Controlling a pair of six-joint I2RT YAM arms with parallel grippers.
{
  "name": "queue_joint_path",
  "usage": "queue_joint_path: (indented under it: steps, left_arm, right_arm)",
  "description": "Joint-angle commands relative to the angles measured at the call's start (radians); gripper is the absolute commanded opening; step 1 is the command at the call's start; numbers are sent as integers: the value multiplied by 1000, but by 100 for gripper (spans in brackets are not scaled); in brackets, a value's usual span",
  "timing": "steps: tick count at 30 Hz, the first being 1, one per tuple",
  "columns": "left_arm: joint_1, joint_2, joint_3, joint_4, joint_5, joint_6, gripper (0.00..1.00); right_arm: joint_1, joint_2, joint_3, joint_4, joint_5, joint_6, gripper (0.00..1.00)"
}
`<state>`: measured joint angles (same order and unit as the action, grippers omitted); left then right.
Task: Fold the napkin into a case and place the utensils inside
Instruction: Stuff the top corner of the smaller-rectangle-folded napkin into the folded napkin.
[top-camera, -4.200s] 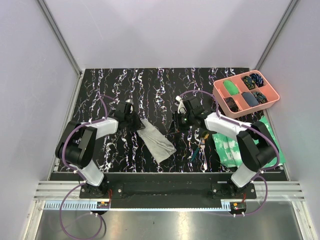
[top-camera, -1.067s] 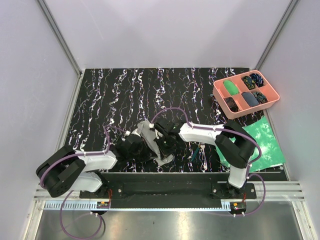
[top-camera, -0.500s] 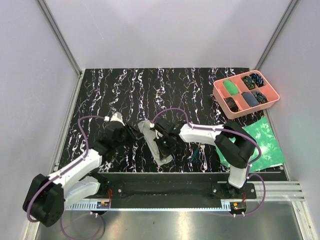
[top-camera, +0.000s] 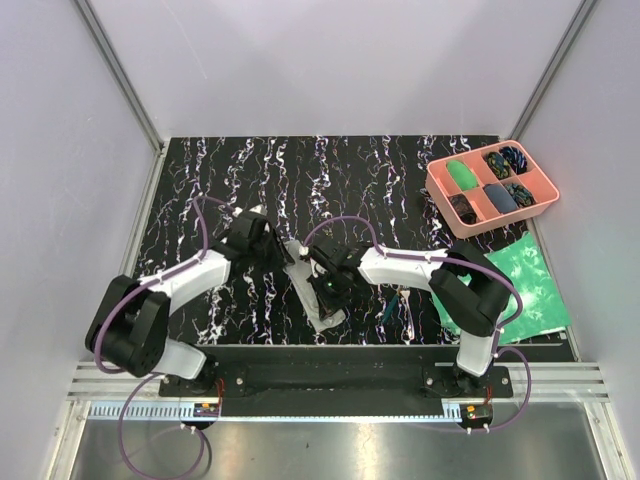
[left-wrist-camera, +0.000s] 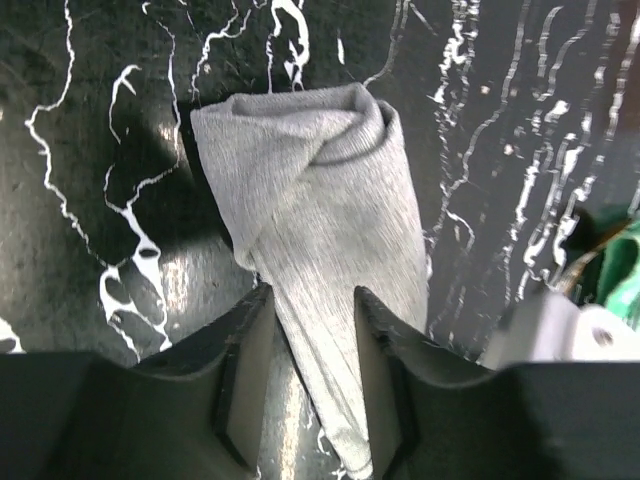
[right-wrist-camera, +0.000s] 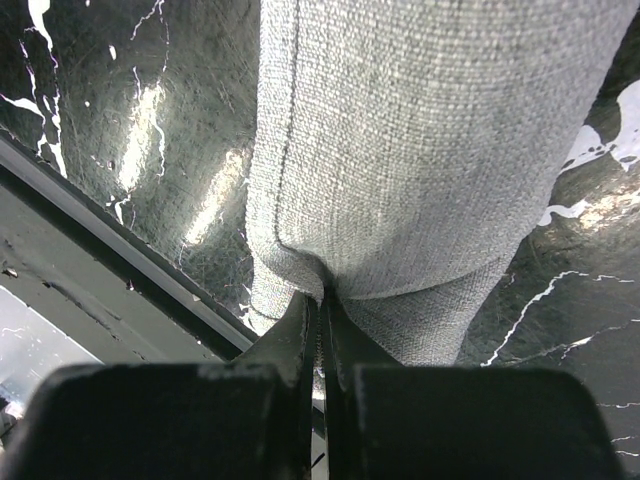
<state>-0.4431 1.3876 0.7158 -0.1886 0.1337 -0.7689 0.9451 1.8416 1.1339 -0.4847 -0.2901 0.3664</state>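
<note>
Napkin (top-camera: 302, 272) — plain grey woven cloth, folded into a long narrow strip — lies slantwise on the black marbled table (top-camera: 230, 180), near the middle of its front edge. One end is rolled over in a soft curl, and a stitched seam runs down one side. The left gripper (left-wrist-camera: 312, 385) hovers above the strip, fingers apart with nothing between them. The right gripper (right-wrist-camera: 322, 310) has its fingers pressed together, pinching the strip's folded near end. Utensils (top-camera: 403, 298) lie on the table to the right — apart from the cloth.
</note>
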Motion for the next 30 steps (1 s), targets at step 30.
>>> queue_joint_path:
  steps: [30]
  left_arm:
    - [4, 327, 99, -2, -118, -26, 12]
  right_arm:
    - [-26, -133, -72, 100, -164, -18, 6]
